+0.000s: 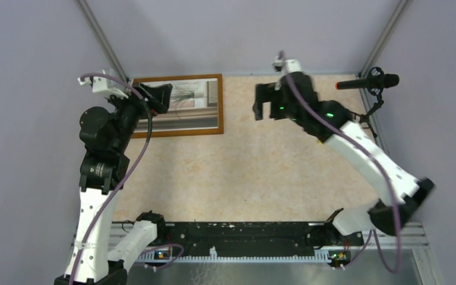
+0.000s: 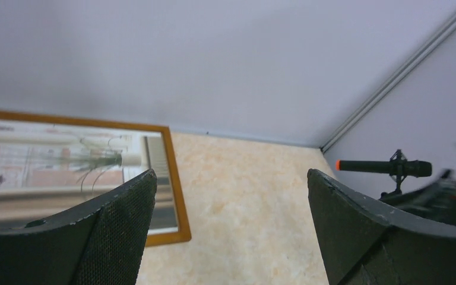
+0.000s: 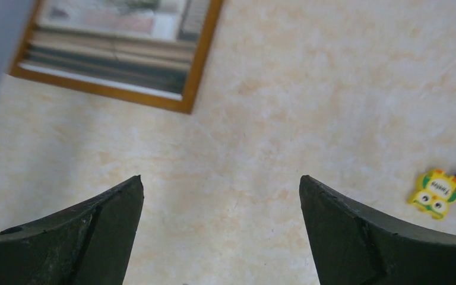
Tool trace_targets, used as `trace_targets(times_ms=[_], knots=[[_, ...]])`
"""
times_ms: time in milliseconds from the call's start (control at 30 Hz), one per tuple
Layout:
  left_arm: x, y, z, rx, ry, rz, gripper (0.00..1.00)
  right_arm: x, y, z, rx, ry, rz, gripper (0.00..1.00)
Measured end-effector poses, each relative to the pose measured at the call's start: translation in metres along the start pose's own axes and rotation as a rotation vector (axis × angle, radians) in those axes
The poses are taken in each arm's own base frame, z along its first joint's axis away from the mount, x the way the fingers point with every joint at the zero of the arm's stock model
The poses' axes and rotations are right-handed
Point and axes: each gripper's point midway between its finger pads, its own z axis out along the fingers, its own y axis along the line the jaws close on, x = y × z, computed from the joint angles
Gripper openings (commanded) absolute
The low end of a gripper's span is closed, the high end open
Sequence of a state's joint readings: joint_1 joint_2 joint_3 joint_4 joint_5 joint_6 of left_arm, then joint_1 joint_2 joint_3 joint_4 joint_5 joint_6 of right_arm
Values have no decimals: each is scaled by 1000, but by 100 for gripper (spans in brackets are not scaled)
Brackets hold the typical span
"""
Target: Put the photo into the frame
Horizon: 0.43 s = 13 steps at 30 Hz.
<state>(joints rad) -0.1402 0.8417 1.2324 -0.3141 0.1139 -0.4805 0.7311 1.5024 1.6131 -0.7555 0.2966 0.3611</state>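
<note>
Listing what we find on the surface point(image 1: 243, 172), item by item.

Item 1, the frame point(image 1: 184, 132): light orange-brown wood, lying flat at the far left corner, close to the back wall.

Item 2, the photo point(image 1: 193, 98): grass blades over pale and brown bands, lying inside the frame's rim. The left wrist view shows it point(image 2: 65, 160) bounded by the wood point(image 2: 177, 196). We cannot tell whether every edge sits fully flush.

Item 3, left arm point(image 1: 104, 154): its jaws are spread wide and hold nothing, poised above the left part of the frame.

Item 4, right arm point(image 1: 368, 151): its jaws are likewise wide apart and empty, over bare surface to the right of the frame and well apart from it.

Item 5, sundries: a microphone point(image 1: 368, 82) at the far right; a small yellow owl toy point(image 3: 434, 193) in the right wrist view.

Our judgement: the placing looks done or nearly so. To finish well, we would keep the left jaws well up so that neither finger catches the rim. We would press a corner only if one proves raised.
</note>
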Motion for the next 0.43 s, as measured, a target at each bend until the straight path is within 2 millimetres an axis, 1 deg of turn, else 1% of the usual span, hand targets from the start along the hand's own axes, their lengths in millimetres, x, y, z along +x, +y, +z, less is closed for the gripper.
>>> trace_targets(times_ms=[33, 67, 100, 133, 167, 233, 333, 400, 433], knots=[[-9, -6, 1, 22, -23, 8, 99, -21, -5, -34, -30, -87, 6, 99], [-17, -12, 3, 41, -40, 15, 99, -42, -11, -72, -59, -186, 17, 99], [-24, -17, 6, 59, -55, 21, 99, -56, -18, -105, -76, -267, 27, 99], [-29, -20, 7, 70, -66, 24, 99, -65, -25, -128, -85, -325, 33, 99], [-34, -23, 8, 80, -75, 27, 99, -74, -35, -159, -89, -397, 42, 99], [-38, -27, 12, 93, -77, 30, 99, -86, -52, -208, -95, -510, 59, 99], [-43, -30, 14, 97, -77, 34, 99, -97, -73, -262, -95, -641, 81, 99], [-47, -32, 13, 100, -84, 37, 99, -99, -84, -289, -95, -706, 90, 99], [-49, -33, 11, 102, -89, 37, 99, -100, -89, -299, -93, -729, 96, 99]])
